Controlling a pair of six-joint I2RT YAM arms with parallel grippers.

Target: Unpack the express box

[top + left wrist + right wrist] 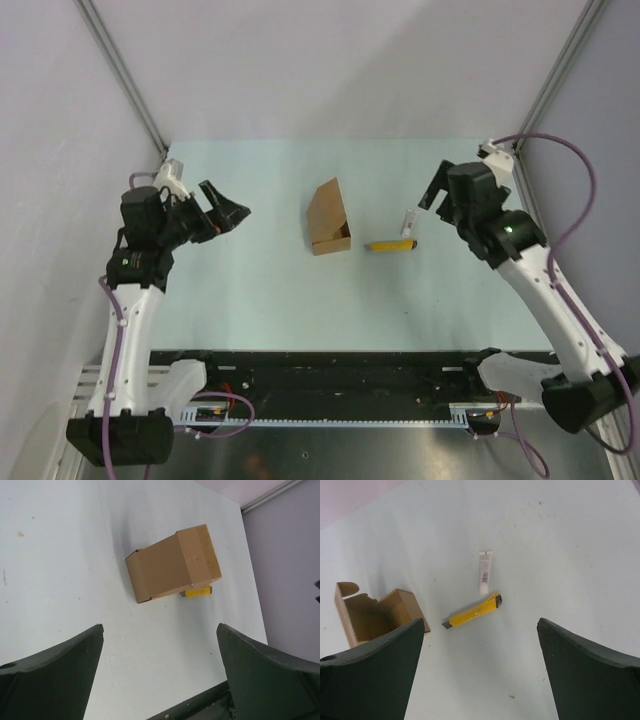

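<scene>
open express box (329, 218) on worktop (250, 300), white tube (484, 571) out nearby; left gripper (159, 627), right gripper (480, 622) gape empty. unpacking seems done; arms may retire.

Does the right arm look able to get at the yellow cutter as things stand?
Probably yes: the cutter lies flat on the table, clear of the box, and the right arm's open jaws face it with nothing between.

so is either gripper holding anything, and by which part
Nothing is held. The left gripper and right gripper are open and empty; the express box, cutter knife and white tube lie on the table.
</scene>
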